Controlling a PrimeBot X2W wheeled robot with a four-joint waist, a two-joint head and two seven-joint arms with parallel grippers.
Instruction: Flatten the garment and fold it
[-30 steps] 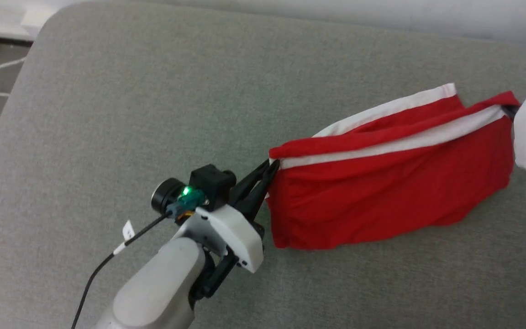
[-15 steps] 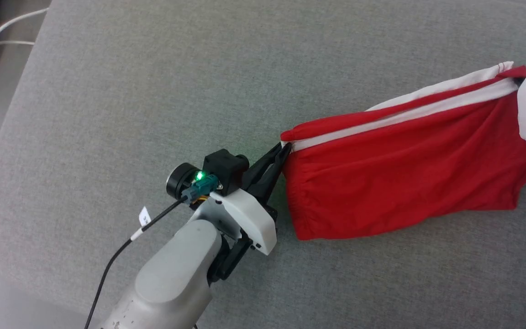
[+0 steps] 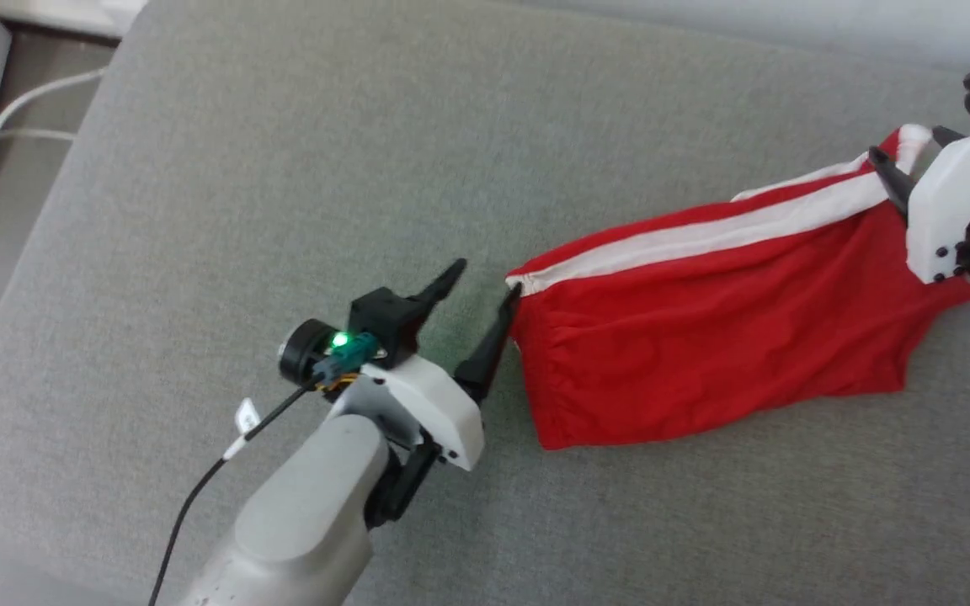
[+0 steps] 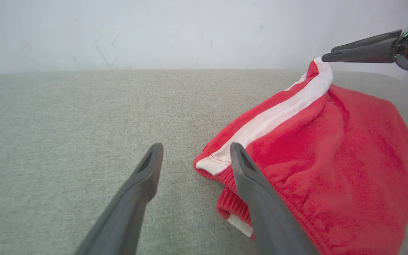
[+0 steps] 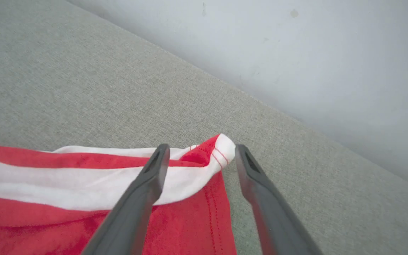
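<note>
Because the garment is thin, limp cloth, I judge that it weighs very little and keeps no shape by itself; it will sag and wrinkle wherever it is not supported. It lies on the grey padded surface, toward the robot's right, stretched out in a long shape with the white stripe along its far edge. Some loose folds remain in the red part.

The left gripper has its jaws spread and holds nothing. The waistband corner rests on the surface between them, just beside one finger. The right gripper also has its jaws spread and empty, with the hem corner standing up a little between them.

The surface of the cloth looks smooth, so a shallow pinch may slip. The gathered waistband is thicker and should give the firmest hold. At the other end, the stitched white trim is the better place. Taking two corners and pulling gently apart should keep it flat.
</note>
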